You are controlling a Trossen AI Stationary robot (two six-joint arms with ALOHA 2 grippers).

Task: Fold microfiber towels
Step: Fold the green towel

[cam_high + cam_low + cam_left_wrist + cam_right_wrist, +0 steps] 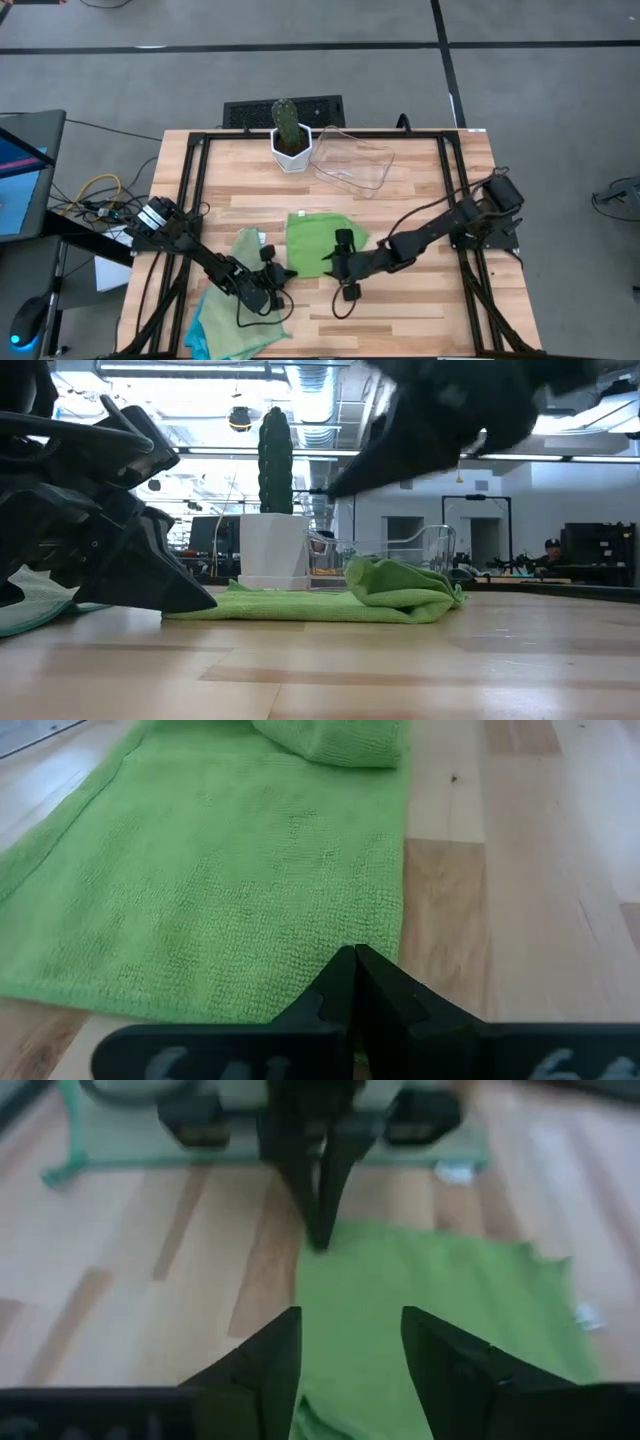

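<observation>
A light green microfiber towel (318, 240) lies spread on the wooden table, with a bunched, folded-over part (400, 588) on its right side. My left gripper (283, 272) is shut, and its tip is on the towel's left edge. My right gripper (350, 1350) hangs open above the towel's right half, clear of it, with nothing between its fingers; in the low view my right gripper (345, 485) is well above the cloth. More towels, light green and turquoise (232, 305), lie heaped at the near left. My left gripper rests its shut fingertips (355, 965) on the green towel's left edge (300, 990), close to the near-left corner. The fingers slant down from the table's left. The cloth under them lies flat on the table.
A white pot with a cactus (290, 140) and a clear plastic tray (355, 160) stand at the far edge. The black frame rails (190, 190) run along both table sides. Bare wood (420, 300) lies at the near right.
</observation>
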